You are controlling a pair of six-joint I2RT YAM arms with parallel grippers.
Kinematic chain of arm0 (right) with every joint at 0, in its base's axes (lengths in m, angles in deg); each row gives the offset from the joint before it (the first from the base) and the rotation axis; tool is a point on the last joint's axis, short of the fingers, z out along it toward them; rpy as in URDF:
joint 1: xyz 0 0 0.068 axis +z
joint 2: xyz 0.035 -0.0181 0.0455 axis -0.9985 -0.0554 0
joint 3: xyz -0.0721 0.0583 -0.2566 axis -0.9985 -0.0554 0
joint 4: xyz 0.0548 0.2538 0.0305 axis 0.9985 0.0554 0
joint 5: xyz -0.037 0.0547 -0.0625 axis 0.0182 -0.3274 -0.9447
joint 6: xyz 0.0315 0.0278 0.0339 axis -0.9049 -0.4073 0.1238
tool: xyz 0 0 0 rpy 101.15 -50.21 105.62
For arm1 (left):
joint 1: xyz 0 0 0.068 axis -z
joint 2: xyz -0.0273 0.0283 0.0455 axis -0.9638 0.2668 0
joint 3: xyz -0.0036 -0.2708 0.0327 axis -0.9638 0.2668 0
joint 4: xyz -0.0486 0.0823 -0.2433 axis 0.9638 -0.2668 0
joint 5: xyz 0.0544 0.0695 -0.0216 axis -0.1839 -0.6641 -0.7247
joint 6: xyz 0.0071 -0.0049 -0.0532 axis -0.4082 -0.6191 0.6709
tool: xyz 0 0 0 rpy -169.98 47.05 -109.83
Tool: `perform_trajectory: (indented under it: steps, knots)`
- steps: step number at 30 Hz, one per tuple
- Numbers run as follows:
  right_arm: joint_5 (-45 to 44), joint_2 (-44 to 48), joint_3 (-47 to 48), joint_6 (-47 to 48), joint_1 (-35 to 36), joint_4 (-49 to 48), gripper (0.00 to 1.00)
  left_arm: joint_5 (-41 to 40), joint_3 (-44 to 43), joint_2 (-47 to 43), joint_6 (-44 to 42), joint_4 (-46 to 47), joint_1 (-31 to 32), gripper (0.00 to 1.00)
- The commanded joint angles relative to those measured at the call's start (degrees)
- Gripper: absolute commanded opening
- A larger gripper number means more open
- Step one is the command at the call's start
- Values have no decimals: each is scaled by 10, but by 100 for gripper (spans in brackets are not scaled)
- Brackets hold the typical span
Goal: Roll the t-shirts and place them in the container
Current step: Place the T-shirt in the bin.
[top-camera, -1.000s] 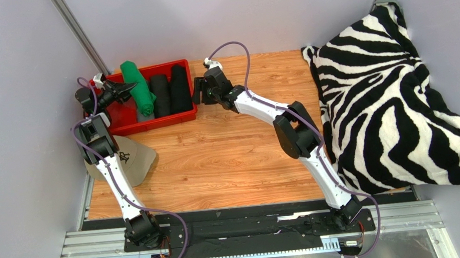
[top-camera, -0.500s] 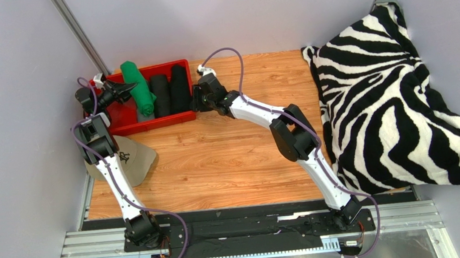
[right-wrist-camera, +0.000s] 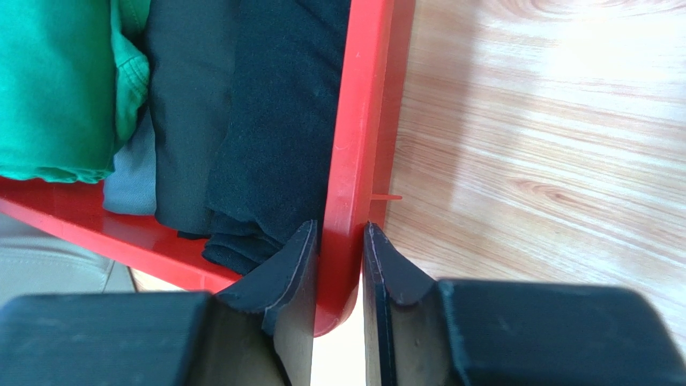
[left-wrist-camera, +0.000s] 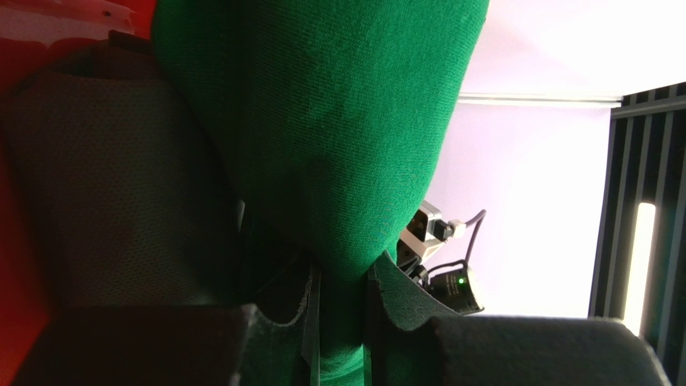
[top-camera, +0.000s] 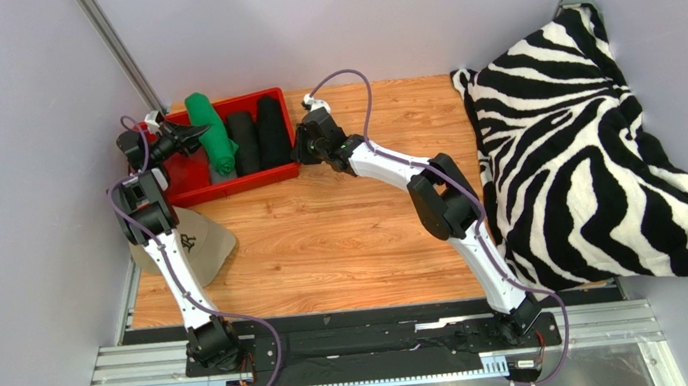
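1. Rolled green shirt (top-camera: 213,135) inside the red bin (top-camera: 250,176), leftmost of four rolls, far end poking past the back rim.
2. Beside and partly under it, two rolled grey shirts (top-camera: 243,141); then a rolled black shirt (top-camera: 269,132) against the bin's right wall.
3. Left end effector (top-camera: 193,134) reaching in from the left, narrowed onto the green shirt, with cloth pinched between the fingers (left-wrist-camera: 402,293).
4. Right end effector (top-camera: 300,145) clamped narrow on the bin's right wall: one finger inside touching the black shirt, one outside above the wood.
5. Bin at the far left of the wooden surface (top-camera: 343,241).
6. Beige cap (top-camera: 195,247) just nearer, beneath the left arm.
7. Zebra-striped blanket (top-camera: 583,149) well apart, along the right edge.
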Motion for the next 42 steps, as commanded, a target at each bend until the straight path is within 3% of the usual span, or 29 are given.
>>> perform_trajectory:
  steps: [1,10,32,37,42]
  knots:
    - [-66,26,-23,70,-39,51,2,11,6,-71,-10,16,-13,0]
    - [-83,30,-34,92,-59,52,2,11,4,-81,80,117,-12,0]
    - [-91,41,-50,122,-69,50,1,2,67,-67,58,123,9,0]
    - [-106,50,-57,138,-73,51,1,6,82,-71,22,85,6,0]
    - [-109,56,-64,143,-78,52,1,11,89,-93,-75,-29,-1,0]
